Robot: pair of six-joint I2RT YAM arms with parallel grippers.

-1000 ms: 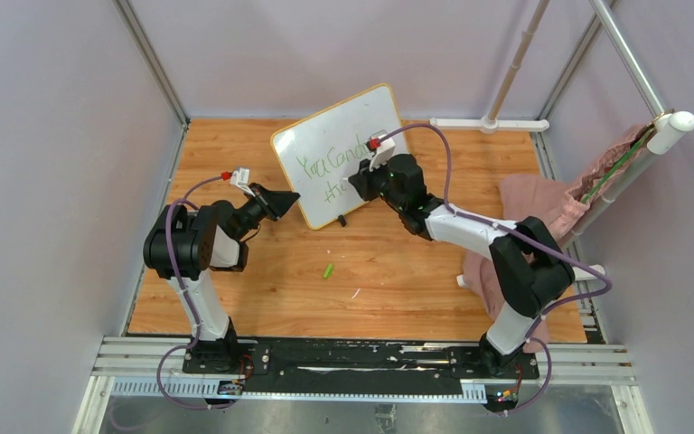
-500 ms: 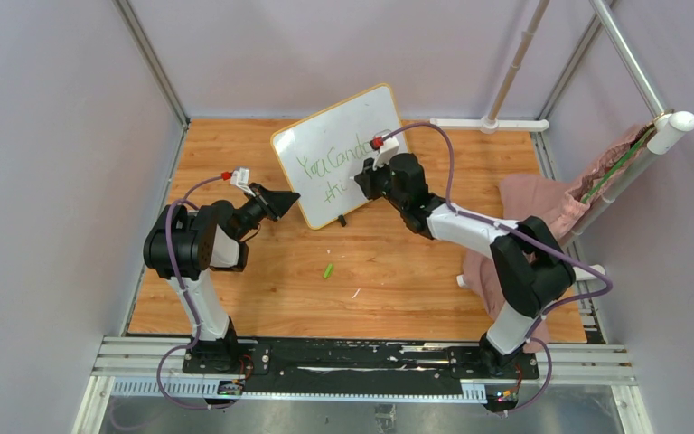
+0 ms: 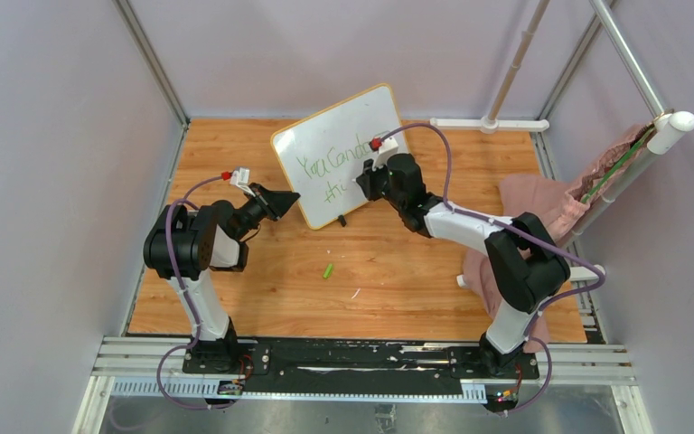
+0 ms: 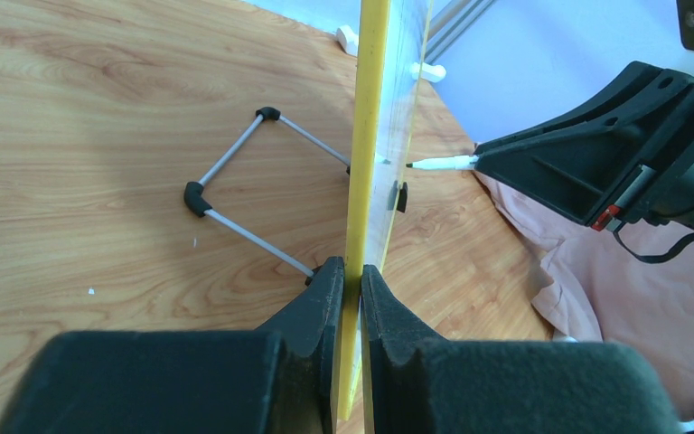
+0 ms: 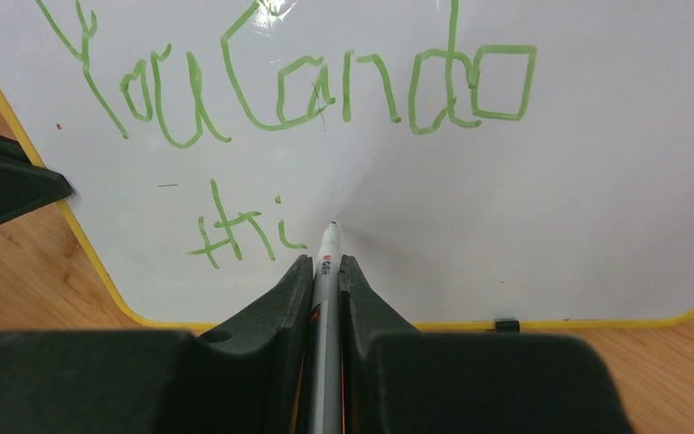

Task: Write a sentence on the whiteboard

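The left gripper (image 4: 351,271) clenched the glossy white, yellow-rimmed whiteboard (image 3: 361,117) by its left edge; the right gripper (image 5: 325,262) grasped a grey marker (image 5: 328,249), blank board rightward.

Small green piece (image 3: 328,269) lying on wooden table (image 3: 235,298), well apart from pink cloth (image 3: 529,197) heaped at right edge

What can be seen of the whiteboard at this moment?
The whiteboard is a glossy white panel with rounded corners and a thin yellow rim. It stands on its lower edge on the wooden table, propped by a grey wire stand behind it. A small black clip sits on that edge. The green sentence reads "You Can do", with "thi" below. The left end effector is shut on its side edge. The marker in the right end effector is just short of its face.
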